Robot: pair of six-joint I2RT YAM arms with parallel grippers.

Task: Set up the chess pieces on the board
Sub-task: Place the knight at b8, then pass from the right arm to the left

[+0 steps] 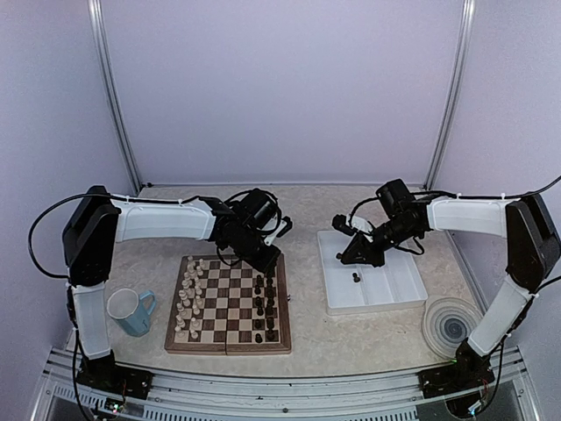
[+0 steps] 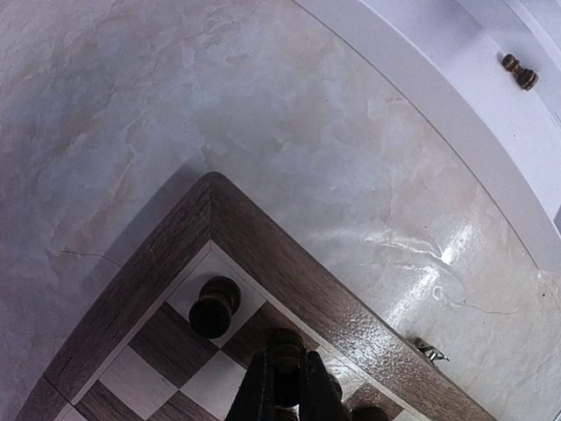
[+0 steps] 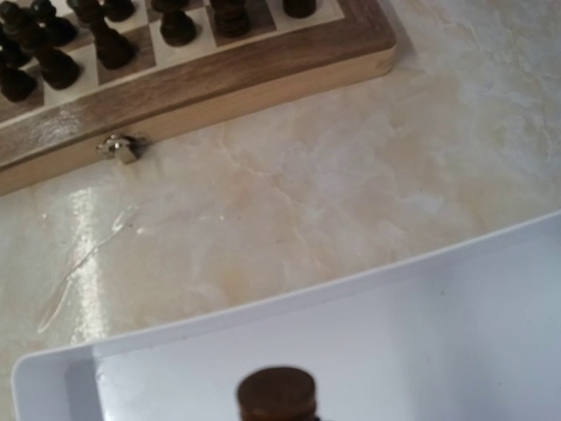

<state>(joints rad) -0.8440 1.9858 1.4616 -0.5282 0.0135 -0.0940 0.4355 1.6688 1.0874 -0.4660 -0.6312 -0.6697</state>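
The board (image 1: 230, 303) lies left of centre, with cream figures on its left columns and dark chess pieces (image 1: 266, 307) on its right columns. My left gripper (image 1: 267, 260) hangs over the board's far right corner. In the left wrist view it (image 2: 285, 390) is shut on a dark piece (image 2: 287, 349) over the edge squares, next to a dark piece (image 2: 213, 307) standing on the corner square. My right gripper (image 1: 352, 254) is over the white tray (image 1: 394, 294), near a lone dark piece (image 1: 356, 278). In the right wrist view a dark flat-topped piece (image 3: 277, 395) shows at the bottom edge; the fingers are hidden.
A blue mug (image 1: 131, 311) stands left of the board. A round grey disc (image 1: 451, 324) lies at the near right. The board's metal latch (image 3: 120, 147) sticks out toward the tray. The tray rim (image 2: 421, 83) runs close to the board's right side.
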